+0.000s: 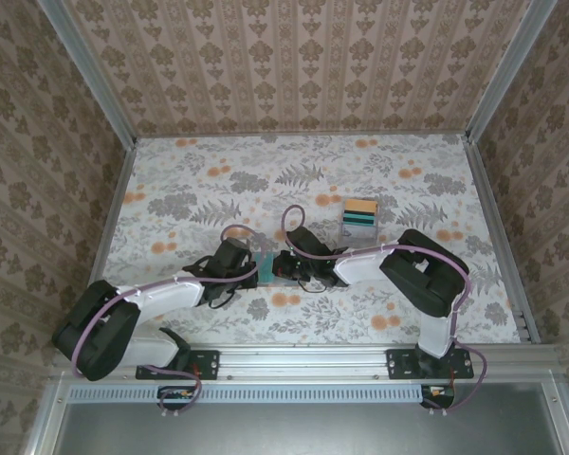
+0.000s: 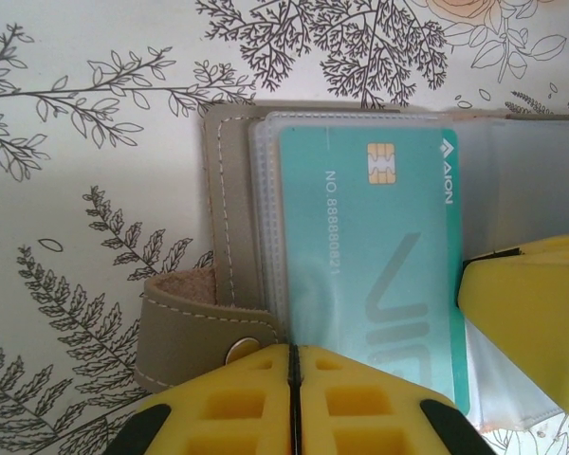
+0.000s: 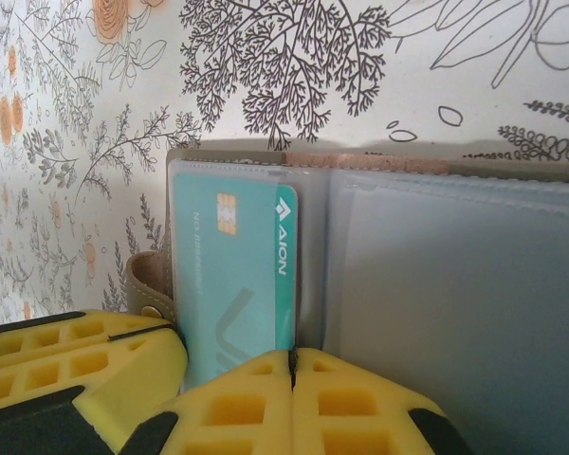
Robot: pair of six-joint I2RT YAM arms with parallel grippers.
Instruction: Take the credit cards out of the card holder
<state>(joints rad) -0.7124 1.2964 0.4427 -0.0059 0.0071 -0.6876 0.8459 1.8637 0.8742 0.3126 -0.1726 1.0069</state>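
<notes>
Left claw (image 2: 292,353) and right claw (image 3: 292,356) both sit shut at the open holder's (image 2: 229,218) near edge. The teal card (image 2: 360,265) is not yet out of its sleeve, so the next move is probably to pinch its edge and slide it free.

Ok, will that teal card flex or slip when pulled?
The teal card lies flat with straight edges, so probably stiff, and its gloss suggests slippery. The clear sleeve hugs it, so it may drag. The card holder looks thin, so likely light enough to follow.
</notes>
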